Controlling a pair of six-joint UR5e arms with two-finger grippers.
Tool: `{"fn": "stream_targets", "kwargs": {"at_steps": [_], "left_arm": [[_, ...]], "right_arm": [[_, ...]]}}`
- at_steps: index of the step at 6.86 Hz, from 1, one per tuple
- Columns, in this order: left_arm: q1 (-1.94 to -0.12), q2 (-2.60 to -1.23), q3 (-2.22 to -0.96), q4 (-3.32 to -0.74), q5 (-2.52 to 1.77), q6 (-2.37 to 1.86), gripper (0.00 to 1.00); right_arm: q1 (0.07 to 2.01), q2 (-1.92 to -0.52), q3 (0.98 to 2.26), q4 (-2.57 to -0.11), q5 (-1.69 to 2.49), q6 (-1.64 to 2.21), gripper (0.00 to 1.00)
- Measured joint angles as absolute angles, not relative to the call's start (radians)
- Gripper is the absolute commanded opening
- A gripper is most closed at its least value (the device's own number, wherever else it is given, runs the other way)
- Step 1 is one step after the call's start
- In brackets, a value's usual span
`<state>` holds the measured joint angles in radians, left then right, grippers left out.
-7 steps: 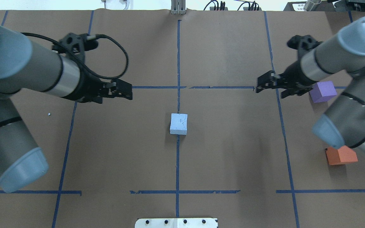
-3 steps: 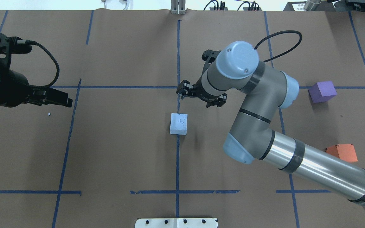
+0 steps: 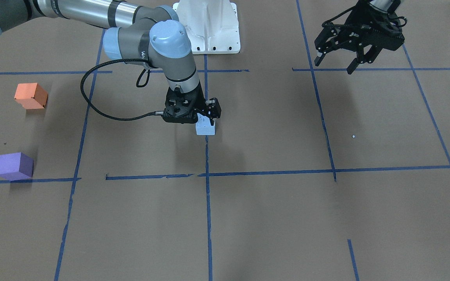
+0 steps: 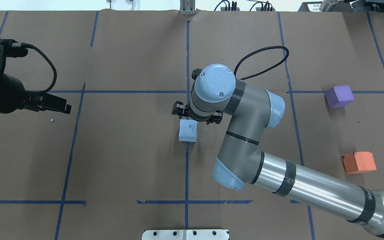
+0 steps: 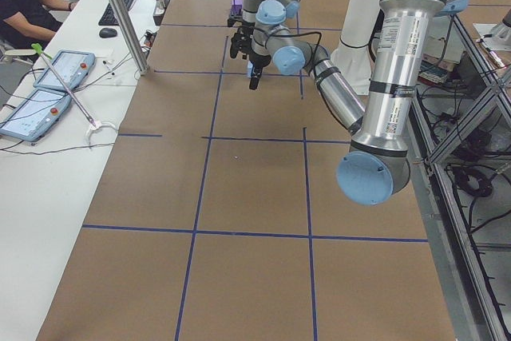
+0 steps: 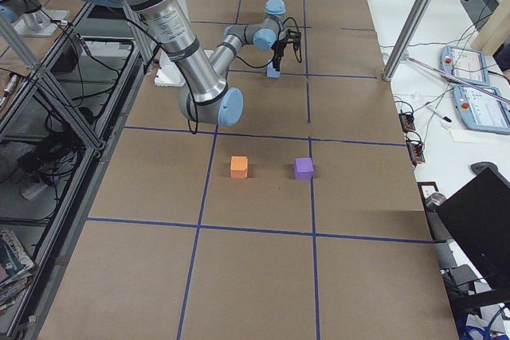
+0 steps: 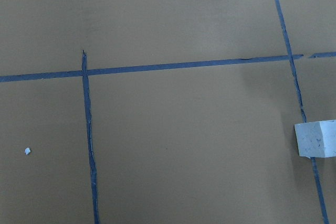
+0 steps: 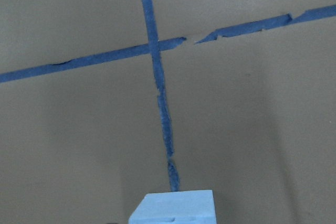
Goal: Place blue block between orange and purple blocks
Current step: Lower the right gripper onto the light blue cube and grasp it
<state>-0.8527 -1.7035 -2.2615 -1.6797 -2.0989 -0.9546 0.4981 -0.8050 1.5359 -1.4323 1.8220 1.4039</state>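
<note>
The blue block (image 4: 188,130) lies at table centre, just under the right gripper (image 3: 206,120), its jaws spread. It is judged light and slightly soft, best pinched on opposite flat sides. The orange block (image 4: 359,162) and purple block (image 4: 338,96) stand well apart from it. The left gripper (image 3: 335,64) is held off with jaws spread.

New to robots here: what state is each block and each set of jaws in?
blue block: on the table, not gripped.
orange block: on the table, untouched.
purple block: on the table, untouched.
right gripper: just above the blue block; jaws open.
left gripper: off to the side, jaws open, empty.
</note>
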Motion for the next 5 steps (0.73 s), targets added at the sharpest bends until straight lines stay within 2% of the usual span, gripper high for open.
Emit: {"fn": "stream_targets", "kwargs": {"at_steps": [2, 3, 4, 5], "left_arm": [[-0.852, -1.705, -2.261, -1.68, -2.099, -0.955, 1.0], [-0.852, -1.705, -2.26, -1.68, -2.098, -0.956, 1.0], [-0.852, -1.706, -2.26, -1.68, -2.098, -0.956, 1.0], [-0.851, -1.706, -2.26, -1.68, -2.098, -0.956, 1.0]], "right_arm": [[0.459, -0.787, 1.505, -1.436, 1.765, 1.365, 0.99], [0.445, -0.779, 1.486, -1.436, 1.745, 1.354, 0.7], [0.439, -0.772, 1.471, -1.435, 1.735, 1.347, 0.22], [0.437, -0.769, 1.465, -1.433, 1.731, 1.335, 0.04]]}}
